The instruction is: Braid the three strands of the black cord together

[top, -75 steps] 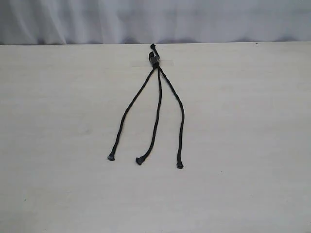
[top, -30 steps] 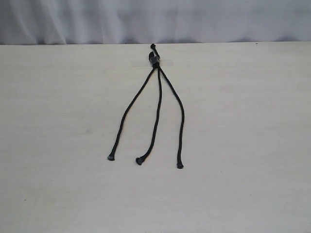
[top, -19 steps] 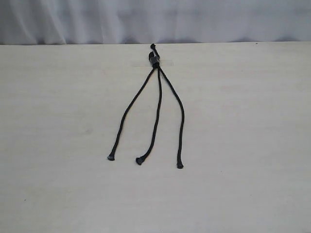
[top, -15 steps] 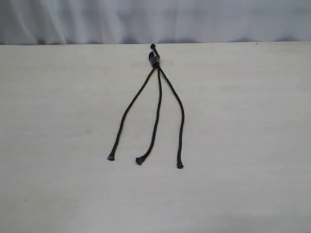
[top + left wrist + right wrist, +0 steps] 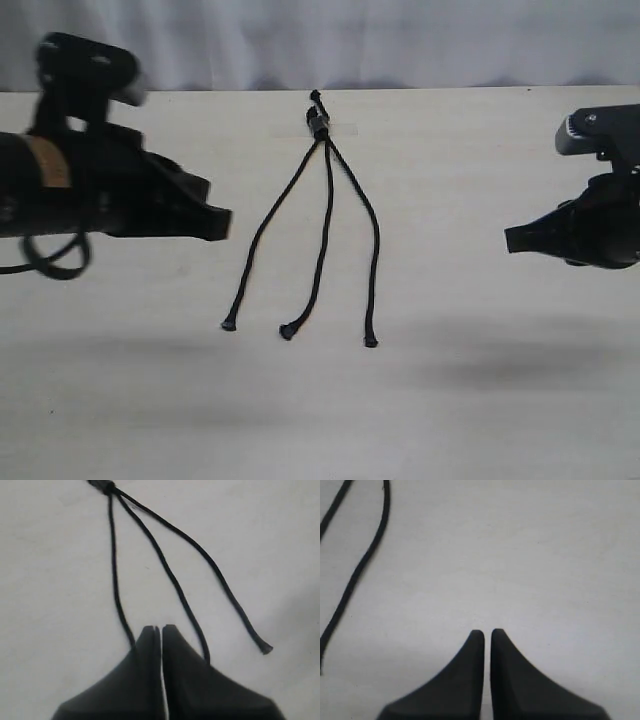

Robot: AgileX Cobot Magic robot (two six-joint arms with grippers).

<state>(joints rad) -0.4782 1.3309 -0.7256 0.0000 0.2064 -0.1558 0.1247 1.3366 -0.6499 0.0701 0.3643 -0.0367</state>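
Note:
The black cord [image 5: 320, 124] lies on the pale table, its knotted end with the small clip at the far middle. From there the three strands fan toward the near side: left strand [image 5: 262, 232], middle strand [image 5: 322, 240], right strand [image 5: 374, 235], each unbraided and ending in a small knob. My left gripper [image 5: 222, 222] hovers left of the strands, jaws shut on nothing; in the left wrist view the left gripper [image 5: 161, 628] sits between two strands [image 5: 116, 575]. My right gripper [image 5: 510, 240] hangs well right of the cord, shut and empty; the right wrist view shows the right gripper [image 5: 487, 631] and a strand [image 5: 367, 555].
The table's far edge [image 5: 450, 88] meets a grey cloth backdrop [image 5: 400, 40]. A glossy robot cable [image 5: 50, 258] loops under the left arm. Both arms cast soft shadows on the near tabletop [image 5: 480, 370].
Both arms have come into view, left arm from the left side and right arm from the right. The cord has not moved.

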